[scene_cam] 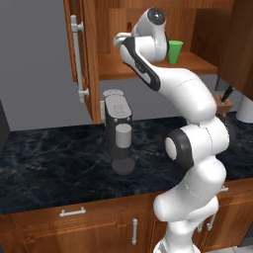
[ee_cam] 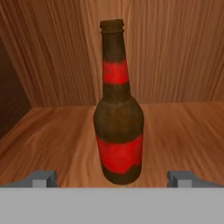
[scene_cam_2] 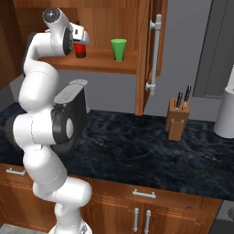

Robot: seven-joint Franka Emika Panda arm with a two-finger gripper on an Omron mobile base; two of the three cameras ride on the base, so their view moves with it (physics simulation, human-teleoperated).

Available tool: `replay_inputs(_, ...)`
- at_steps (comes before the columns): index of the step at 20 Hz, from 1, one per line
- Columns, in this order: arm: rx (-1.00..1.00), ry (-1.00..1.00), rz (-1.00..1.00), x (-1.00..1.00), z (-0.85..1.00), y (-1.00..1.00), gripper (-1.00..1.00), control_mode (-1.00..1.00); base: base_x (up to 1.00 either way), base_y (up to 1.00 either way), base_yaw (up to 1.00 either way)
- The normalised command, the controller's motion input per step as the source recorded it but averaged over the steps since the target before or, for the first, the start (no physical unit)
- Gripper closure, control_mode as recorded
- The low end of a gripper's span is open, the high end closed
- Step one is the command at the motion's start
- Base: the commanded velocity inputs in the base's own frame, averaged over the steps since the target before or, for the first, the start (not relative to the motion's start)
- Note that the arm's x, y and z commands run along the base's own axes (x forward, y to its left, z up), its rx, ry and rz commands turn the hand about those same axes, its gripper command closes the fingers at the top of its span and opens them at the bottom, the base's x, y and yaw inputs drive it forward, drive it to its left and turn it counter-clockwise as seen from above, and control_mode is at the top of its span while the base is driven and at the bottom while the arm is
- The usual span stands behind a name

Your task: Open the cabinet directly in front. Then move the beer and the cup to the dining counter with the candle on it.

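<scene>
The cabinet [scene_cam: 87,59] stands open, its doors [scene_cam_2: 145,55] swung out to both sides. On its shelf [ee_cam: 52,140] the beer [ee_cam: 118,127] stands upright, a dark brown bottle with red labels. My gripper [ee_cam: 111,179] is open right in front of the bottle, one fingertip [ee_cam: 41,178] on each side, not touching it. From the right base view the beer [scene_cam_2: 81,50] shows just below my hand. The green cup [scene_cam_2: 119,49] stands upright to the right of the bottle, also seen as the cup [scene_cam: 174,52] past my arm. The dining counter and the candle are out of view.
Under the cabinet runs a black marble counter [scene_cam: 49,163] with a coffee machine [scene_cam: 117,128] at the wall. A wooden knife block [scene_cam_2: 177,119] and a white cylinder [scene_cam_2: 226,114] stand to the right. The open door's long handle [scene_cam: 76,54] juts out on the left.
</scene>
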Motion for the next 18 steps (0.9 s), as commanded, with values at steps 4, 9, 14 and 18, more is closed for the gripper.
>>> replay_inputs(4, 0.00, 0.02, 0.00, 0.40, 0.00, 0.00, -1.00, -1.00, 0.00, 0.00, 0.00)
replay_inputs(9, 0.00, 0.00, 0.00, 0.41, 0.00, 0.00, -1.00, -1.00, 0.00, 0.00, 0.00)
replay_inputs(14, 0.00, 0.00, 0.00, 0.35, 0.00, 0.00, -1.00, -1.00, 0.00, 0.00, 0.00)
replay_inputs(18, 0.00, 0.00, 0.00, 0.33, 0.00, 0.00, -1.00, -1.00, 0.00, 0.00, 0.00)
